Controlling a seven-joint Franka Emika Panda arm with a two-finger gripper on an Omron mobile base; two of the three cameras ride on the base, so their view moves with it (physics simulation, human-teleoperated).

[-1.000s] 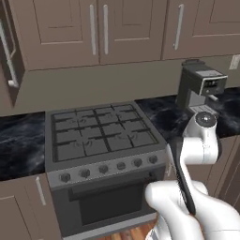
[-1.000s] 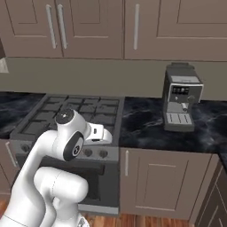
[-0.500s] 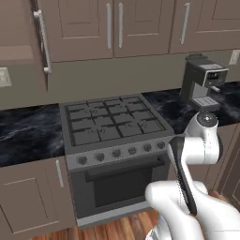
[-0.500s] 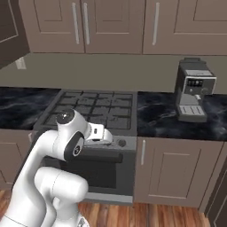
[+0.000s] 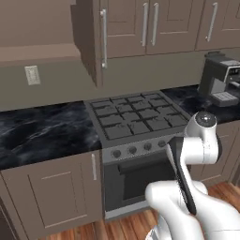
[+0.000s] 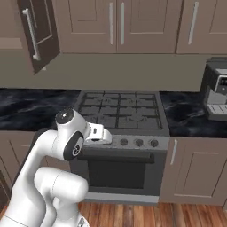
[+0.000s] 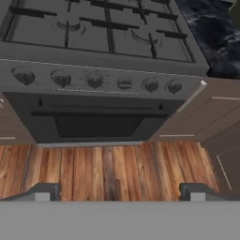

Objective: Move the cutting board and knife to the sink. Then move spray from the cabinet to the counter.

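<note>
My gripper (image 7: 121, 193) is open with nothing between its fingertips. It hangs in front of the stove and looks down at the oven front and the wood floor. In the right base view the gripper (image 6: 100, 135) sits by the stove's knob panel. The cabinet (image 5: 40, 28), a brown wall unit with a plain brown interior, stands at the upper left with its door (image 5: 91, 42) swung open. This door (image 6: 37, 33) also shows at the upper left of the right base view. The black veined counter (image 5: 44, 131) runs on both sides of the stove. The cutting board, knife, sink and spray are out of view.
A grey gas stove (image 5: 136, 117) with an oven below sits in the middle. A coffee machine (image 5: 220, 79) stands on the counter to its right. Brown cupboards (image 5: 51, 192) are under the counter, and closed wall cabinets (image 6: 115, 22) hang above the stove.
The whole picture has slid to the right, so the base has driven left. The open cabinet has come into view at the left. The arm keeps its pose, gripper still open.
</note>
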